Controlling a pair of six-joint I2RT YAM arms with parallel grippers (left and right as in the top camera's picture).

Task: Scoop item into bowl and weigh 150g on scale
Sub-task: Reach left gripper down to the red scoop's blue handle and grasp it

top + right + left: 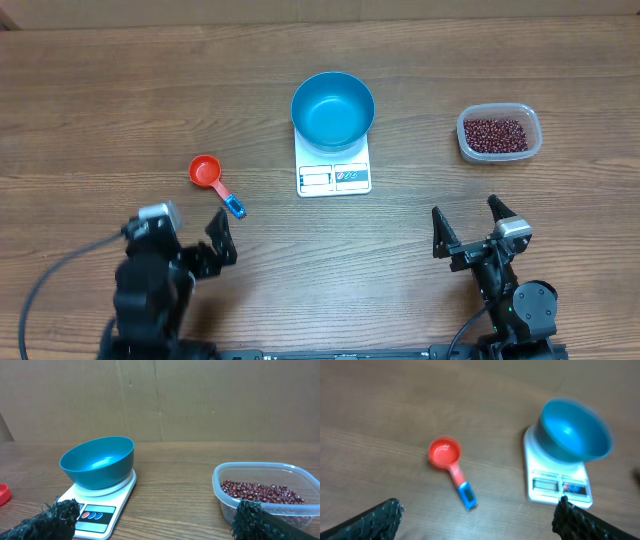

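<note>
reaching for the scoop (212, 180) looks like the step in hand. the left gripper (479, 510), spread wide and empty, should close squarely across the blue handle, which points to five o'clock. the right gripper (465, 212) is spread and empty too. the beans (494, 133) lie in a clear tub (537, 125) at three o'clock of the bowl (333, 108), which sits on the scale (334, 176). no writing is readable.

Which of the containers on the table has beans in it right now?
The clear plastic tub; the blue bowl and red scoop are empty.
</note>
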